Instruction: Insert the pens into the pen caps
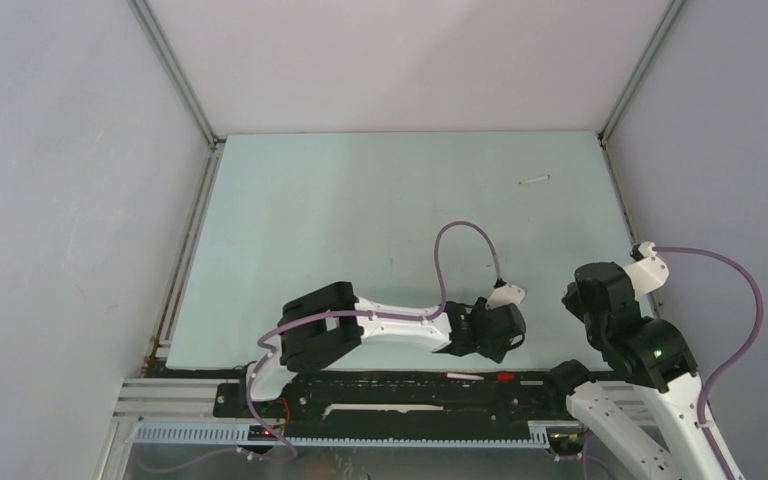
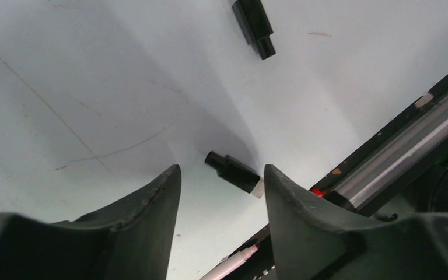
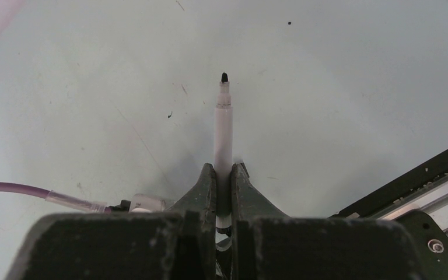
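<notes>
At right tool (image 3: 223, 170): pen (image 3: 223, 122) clenched, long axis straight ahead, nib outward; left tool (image 2: 221, 170) released above cap (image 2: 236, 174).

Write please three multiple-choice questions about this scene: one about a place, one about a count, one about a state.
1. Where on the table does the loose white pen lie in the top view?
A) far right part
B) near left corner
C) centre

2. How many black pen caps show in the left wrist view?
A) one
B) two
C) four

3. What is the right gripper doing?
A) open and empty
B) shut on an uncapped pen
C) shut on a cap

Answers:
1 A: it lies close to the far right corner.
2 B: one is at mid-frame, the second cap at the top edge.
3 B: its fingers clamp the white barrel, black tip bare.
</notes>
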Robot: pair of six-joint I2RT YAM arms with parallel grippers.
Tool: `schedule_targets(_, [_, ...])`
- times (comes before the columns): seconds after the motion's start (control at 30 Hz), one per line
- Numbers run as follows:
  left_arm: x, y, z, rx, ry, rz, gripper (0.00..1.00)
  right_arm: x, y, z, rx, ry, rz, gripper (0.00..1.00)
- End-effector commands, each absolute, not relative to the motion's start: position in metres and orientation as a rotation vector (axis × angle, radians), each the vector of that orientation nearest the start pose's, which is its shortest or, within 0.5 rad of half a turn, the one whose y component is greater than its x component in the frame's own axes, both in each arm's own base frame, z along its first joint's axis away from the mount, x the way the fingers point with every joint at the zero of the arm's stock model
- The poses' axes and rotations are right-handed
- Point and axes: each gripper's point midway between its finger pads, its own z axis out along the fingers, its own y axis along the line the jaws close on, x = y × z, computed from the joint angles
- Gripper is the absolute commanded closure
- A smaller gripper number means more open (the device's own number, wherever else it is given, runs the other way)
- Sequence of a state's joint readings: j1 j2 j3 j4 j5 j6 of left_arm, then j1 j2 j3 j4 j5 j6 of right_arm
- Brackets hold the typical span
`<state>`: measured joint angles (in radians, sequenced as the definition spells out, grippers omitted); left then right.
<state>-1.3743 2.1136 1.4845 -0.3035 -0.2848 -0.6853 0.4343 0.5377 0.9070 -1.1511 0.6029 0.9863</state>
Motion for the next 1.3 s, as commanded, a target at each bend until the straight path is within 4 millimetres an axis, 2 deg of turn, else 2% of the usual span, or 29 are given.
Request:
schedule_targets(0.0, [0.120, -0.468, 0.025, 0.810, 2.427, -0.421, 0.37, 0.169, -0.001, 0.219, 0.862, 1.996, 0.087, 1.00])
schedule_targets(0.13, [0.114, -0.468, 0.028, 0.839, 2.419, -0.396, 0.33, 0.169, -0.001, 0.220, 0.853, 1.997, 0.083, 1.00])
schedule_targets(0.4, [0.114, -0.478, 0.025, 0.835, 2.410, -0.410, 0.38, 0.169, -0.001, 0.219, 0.846, 1.998, 0.083, 1.00])
schedule_targets(0.63, [0.099, -0.496, 0.020, 0.936, 2.382, -0.571, 0.49, 0.169, 0.000, 0.218, 0.834, 2.003, 0.090, 1.00])
schedule_targets(0.8, [0.095, -0.500, 0.022, 0.994, 2.339, -0.626, 0.56, 0.169, 0.001, 0.216, 0.829, 2.007, 0.089, 1.00])
schedule_targets(0.87, [0.094, -0.499, 0.023, 1.017, 2.320, -0.633, 0.64, 0.170, 0.001, 0.216, 0.827, 2.008, 0.090, 1.00])
schedule_targets(0.93, [0.096, -0.496, 0.021, 1.041, 2.308, -0.606, 0.77, 0.169, 0.001, 0.216, 0.826, 2.008, 0.090, 1.00])
schedule_targets(1.1, [0.105, -0.477, 0.021, 1.077, 2.267, -0.524, 0.96, 0.170, 0.002, 0.216, 0.814, 2.009, 0.093, 1.00])
schedule_targets(1.17, [0.110, -0.466, 0.024, 1.099, 2.238, -0.491, 1.00, 0.170, 0.003, 0.217, 0.807, 2.011, 0.097, 1.00])
schedule_targets(1.27, [0.117, -0.443, 0.033, 1.154, 2.170, -0.439, 1.00, 0.172, 0.006, 0.218, 0.782, 2.016, 0.114, 1.00])
